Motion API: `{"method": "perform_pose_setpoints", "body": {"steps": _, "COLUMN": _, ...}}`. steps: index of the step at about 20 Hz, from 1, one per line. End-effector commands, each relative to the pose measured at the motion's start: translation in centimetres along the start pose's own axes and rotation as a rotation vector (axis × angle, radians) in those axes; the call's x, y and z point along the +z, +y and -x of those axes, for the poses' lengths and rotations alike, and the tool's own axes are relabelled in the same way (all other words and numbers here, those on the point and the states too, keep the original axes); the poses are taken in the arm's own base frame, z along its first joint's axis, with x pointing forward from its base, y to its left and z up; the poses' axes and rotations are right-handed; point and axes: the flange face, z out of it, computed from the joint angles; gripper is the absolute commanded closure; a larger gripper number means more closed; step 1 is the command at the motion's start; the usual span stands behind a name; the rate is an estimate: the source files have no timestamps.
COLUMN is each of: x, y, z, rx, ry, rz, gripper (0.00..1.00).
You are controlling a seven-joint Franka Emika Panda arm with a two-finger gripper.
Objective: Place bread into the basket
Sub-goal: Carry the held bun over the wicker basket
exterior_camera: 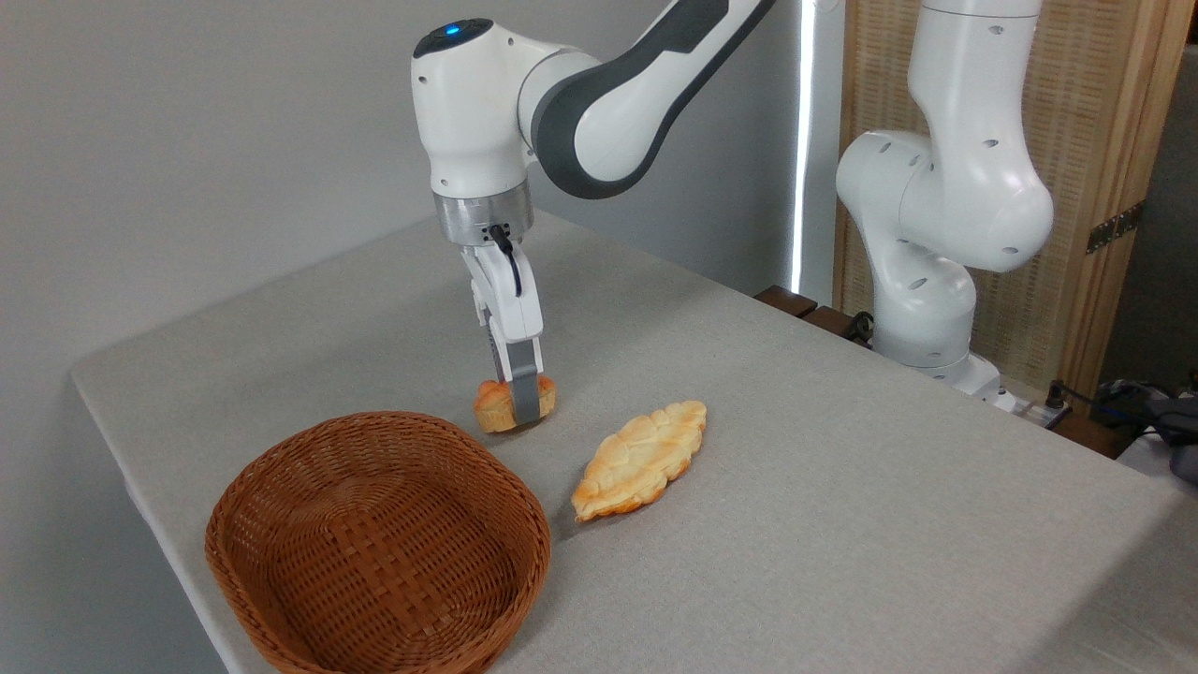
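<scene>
Tool (520,404): pointing straight down, clenched on the bun (513,404), near finger across its front.
Bun: at counter (842,487) level, just behind the basket (379,548) rim; whether lifted clear, cannot tell.
Basket: empty, mouth up, near counter's left edge.
Pastry (640,459): flat, right of bun, untouched.
Reason, judged: vertical grip suits lifting over the low rim.

Leaf-shaped pastry (639,459) flat on grey table (842,524) (cloth-covered).
</scene>
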Motion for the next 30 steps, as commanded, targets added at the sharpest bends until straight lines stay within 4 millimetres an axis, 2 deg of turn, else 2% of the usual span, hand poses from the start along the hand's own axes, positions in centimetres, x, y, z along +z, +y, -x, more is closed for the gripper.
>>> {"method": "perform_pose_setpoints", "body": {"steps": 1, "x": -2.3, "y": 0.0, "z": 0.0, "rx": 0.001, "ry": -0.032, "rz": 0.061, "gripper": 0.59}}
{"method": "perform_pose_setpoints", "body": {"steps": 4, "x": -5.1, "y": -0.8, "z": -0.6, "rx": -0.017, "ry": -0.015, "rz": 0.091, "gripper": 0.58}}
{"method": "perform_pose_setpoints", "body": {"steps": 5, "x": -6.7, "y": -1.4, "z": -0.7, "rx": -0.031, "ry": 0.011, "rz": 0.099, "gripper": 0.58}}
{"method": "perform_pose_setpoints", "body": {"steps": 6, "x": -7.3, "y": -2.1, "z": -0.5, "rx": -0.047, "ry": 0.026, "rz": 0.102, "gripper": 0.58}}
{"method": "perform_pose_setpoints", "body": {"steps": 8, "x": -9.5, "y": -5.1, "z": 0.0, "rx": -0.105, "ry": 0.097, "rz": 0.1, "gripper": 0.58}}
{"method": "perform_pose_setpoints", "body": {"steps": 9, "x": -10.1, "y": -5.7, "z": -0.1, "rx": -0.119, "ry": 0.119, "rz": 0.103, "gripper": 0.58}}
{"method": "perform_pose_setpoints", "body": {"steps": 12, "x": -12.1, "y": -10.3, "z": -0.1, "rx": -0.2, "ry": 0.235, "rz": 0.112, "gripper": 0.57}}
{"method": "perform_pose_setpoints", "body": {"steps": 13, "x": -12.1, "y": -11.7, "z": -0.5, "rx": -0.211, "ry": 0.251, "rz": 0.106, "gripper": 0.56}}
{"method": "perform_pose_setpoints", "body": {"steps": 17, "x": -11.2, "y": -15.1, "z": -2.1, "rx": -0.238, "ry": 0.331, "rz": 0.001, "gripper": 0.56}}
{"method": "perform_pose_setpoints", "body": {"steps": 19, "x": -10.7, "y": -16.1, "z": -2.4, "rx": -0.249, "ry": 0.362, "rz": -0.047, "gripper": 0.56}}
{"method": "perform_pose_setpoints", "body": {"steps": 21, "x": -9.3, "y": -16.9, "z": -2.7, "rx": -0.234, "ry": 0.364, "rz": -0.071, "gripper": 0.55}}
{"method": "perform_pose_setpoints", "body": {"steps": 23, "x": -7.9, "y": -17.0, "z": -3.5, "rx": -0.184, "ry": 0.355, "rz": -0.073, "gripper": 0.43}}
{"method": "perform_pose_setpoints", "body": {"steps": 25, "x": -7.7, "y": -17.0, "z": -3.5, "rx": -0.176, "ry": 0.352, "rz": -0.073, "gripper": 0.37}}
{"method": "perform_pose_setpoints", "body": {"steps": 28, "x": -7.1, "y": -17.0, "z": -3.5, "rx": -0.149, "ry": 0.33, "rz": -0.08, "gripper": 0.17}}
{"method": "perform_pose_setpoints", "body": {"steps": 30, "x": -6.7, "y": -17.0, "z": -3.6, "rx": -0.135, "ry": 0.311, "rz": -0.086, "gripper": 0.09}}
